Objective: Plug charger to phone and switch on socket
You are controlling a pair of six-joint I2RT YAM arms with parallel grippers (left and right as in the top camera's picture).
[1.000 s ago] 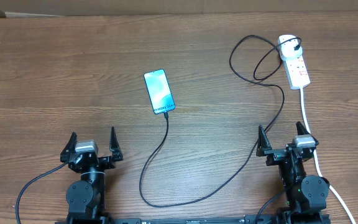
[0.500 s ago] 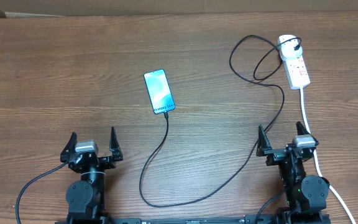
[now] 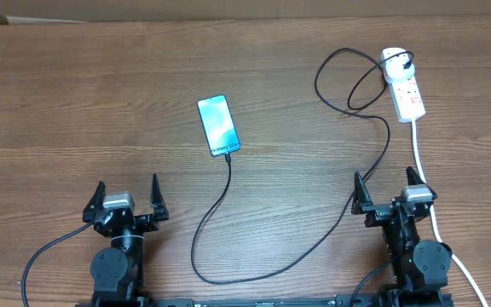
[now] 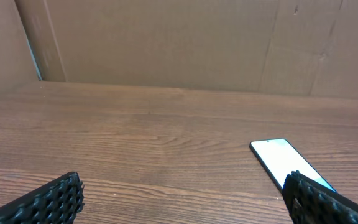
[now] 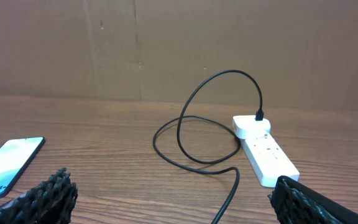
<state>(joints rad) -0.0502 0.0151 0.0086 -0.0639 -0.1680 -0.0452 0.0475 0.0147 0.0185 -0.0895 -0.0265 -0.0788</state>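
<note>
Overhead, near the middle of the table [image 3: 58,102]: phone [image 3: 218,126] lying flat, screen lit and facing up, well apart from both arms. Meeting its near short edge, the tip of the charger [image 3: 228,170], then running toward the robot, curling in a wide loop by the near edge, climbing past the right arm, coiling once and ending in a black plug at a white block on the far end of the socket [image 3: 405,85]. Lying at far right, that socket, with its thick white cord [image 3: 419,153] trailing back beside the right arm; switch position too small to tell. At the near edge, left gripper [image 3: 127,180] and right gripper [image 3: 384,172], fingers spread wide, holding nothing, touching nothing. From the left wrist, phone [image 4: 288,163] ahead to the right, past a ribbed fingertip [image 4: 48,202]; from the right wrist, phone [image 5: 8,163] at left, charger [image 5: 185,118] looping at centre, socket [image 5: 263,149] at right, cardboard wall [image 5: 166,43] behind.
</note>
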